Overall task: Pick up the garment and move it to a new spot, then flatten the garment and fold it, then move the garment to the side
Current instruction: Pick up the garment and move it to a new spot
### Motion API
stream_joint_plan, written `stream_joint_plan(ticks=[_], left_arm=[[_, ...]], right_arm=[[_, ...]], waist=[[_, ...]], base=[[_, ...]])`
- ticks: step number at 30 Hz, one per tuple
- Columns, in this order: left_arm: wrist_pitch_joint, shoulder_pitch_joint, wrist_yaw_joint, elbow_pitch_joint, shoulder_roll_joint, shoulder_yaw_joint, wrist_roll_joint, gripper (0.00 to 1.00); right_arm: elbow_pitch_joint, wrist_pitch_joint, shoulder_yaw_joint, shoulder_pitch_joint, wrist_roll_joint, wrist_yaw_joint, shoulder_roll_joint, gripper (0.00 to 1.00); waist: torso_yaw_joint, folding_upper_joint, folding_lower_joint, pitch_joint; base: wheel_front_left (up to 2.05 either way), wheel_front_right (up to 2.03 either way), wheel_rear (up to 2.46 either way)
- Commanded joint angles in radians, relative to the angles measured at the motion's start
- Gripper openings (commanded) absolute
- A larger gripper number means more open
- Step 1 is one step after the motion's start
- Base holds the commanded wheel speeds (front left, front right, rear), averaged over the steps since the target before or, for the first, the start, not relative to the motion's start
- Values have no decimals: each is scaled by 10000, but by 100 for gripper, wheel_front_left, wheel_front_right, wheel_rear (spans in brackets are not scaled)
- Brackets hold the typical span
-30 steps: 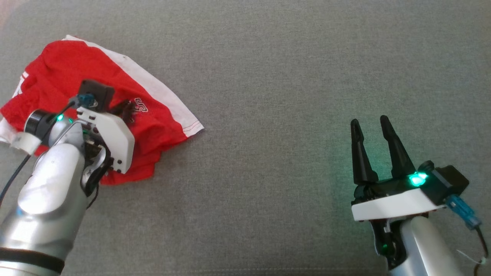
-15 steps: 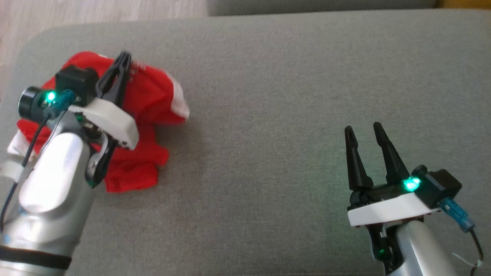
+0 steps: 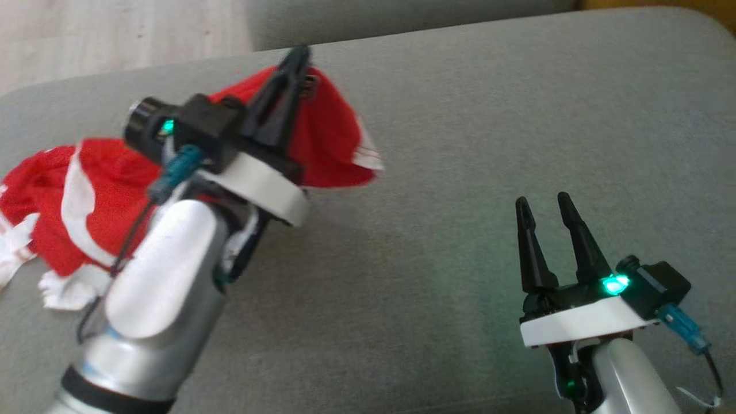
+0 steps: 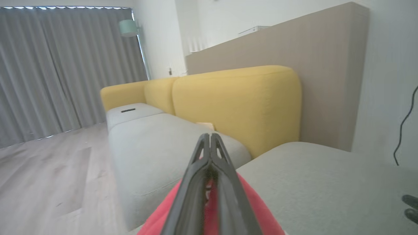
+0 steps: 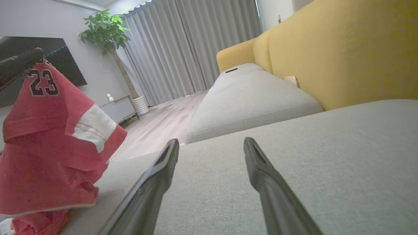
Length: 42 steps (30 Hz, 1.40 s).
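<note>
The left gripper (image 3: 294,60), jaws clamped on the garment (image 3: 330,135), hoists it over the sofa (image 3: 471,115); the right gripper (image 3: 543,204) waits, jaws wide and empty. Placing, flattening and folding appear yet to come.

The left gripper (image 4: 210,138) pointed toward the yellow sofa back (image 4: 235,101). Its two dark fingers were pressed together right to the tips, with the red shirt (image 4: 258,212) pinched between them and spilling out on either side. In front of the sofa back lay a grey seat cushion (image 4: 156,147), and to the right of it a second grey cushion (image 4: 326,182) ran under the shirt. Behind the sofa back rose a beige panel (image 4: 294,42). Off to its left hung grey curtains (image 4: 49,71) above a pale wooden floor (image 4: 39,186), with a teal lamp (image 4: 128,27) higher up.
</note>
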<state>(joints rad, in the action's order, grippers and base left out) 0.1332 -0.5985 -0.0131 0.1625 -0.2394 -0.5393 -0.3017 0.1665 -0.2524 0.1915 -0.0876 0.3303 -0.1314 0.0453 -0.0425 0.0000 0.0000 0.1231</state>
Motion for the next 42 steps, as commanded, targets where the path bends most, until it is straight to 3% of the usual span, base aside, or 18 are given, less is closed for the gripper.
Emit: stream_joint_plan(ticks=[1, 14, 19, 20, 21, 26, 31, 37, 42], left_arm=[[-92, -715, -76, -473, 20, 202, 148, 0], [60, -2555, -202, 801, 1287, -307, 389, 0], [384, -3211, -329, 1670, 1507, -173, 305, 0], [516, -3352, -355, 1894, 1548, -153, 297, 46], [600, -3462, -363, 2145, 1583, -138, 268, 100], [988, -3644, -438, 3001, 1608, -33, 225, 100], [1228, -3161, -590, 3076, 1195, 527, 7, 100], [1280, -1470, -685, 1769, 179, 1553, -231, 100], [1283, 848, -722, 401, -182, 2079, -335, 100]], right_arm=[[-382, -93, 264, -300, 96, 7, 49, 100], [-605, -93, 692, -895, 725, 7, 49, 100], [-630, -93, 730, -939, 883, 7, 49, 100], [-633, -93, 729, -941, 902, 7, 49, 100], [-640, -93, 728, -935, 912, 7, 49, 100], [-662, -93, 515, -886, 869, 7, 49, 100], [-678, -93, 106, -797, 636, 7, 49, 100], [-673, -94, -405, -585, 202, 7, 49, 100], [-558, -94, -791, -339, -201, 7, 49, 100]], waist=[[-489, 0, 0, 155], [-3091, 0, 0, 1019], [-3566, 0, 0, 1138], [-3618, 0, 0, 1149], [-3650, 0, 0, 1155], [-3442, 0, 0, 1094], [-2596, 0, 0, 862], [-1213, 0, 0, 556], [-289, 0, 0, 222]], base=[[0, 0, 0], [0, 0, 0], [0, 0, 0], [0, 0, 0], [0, 0, 0], [0, 0, 0], [0, 0, 0], [0, 0, 0], [0, 0, 0]])
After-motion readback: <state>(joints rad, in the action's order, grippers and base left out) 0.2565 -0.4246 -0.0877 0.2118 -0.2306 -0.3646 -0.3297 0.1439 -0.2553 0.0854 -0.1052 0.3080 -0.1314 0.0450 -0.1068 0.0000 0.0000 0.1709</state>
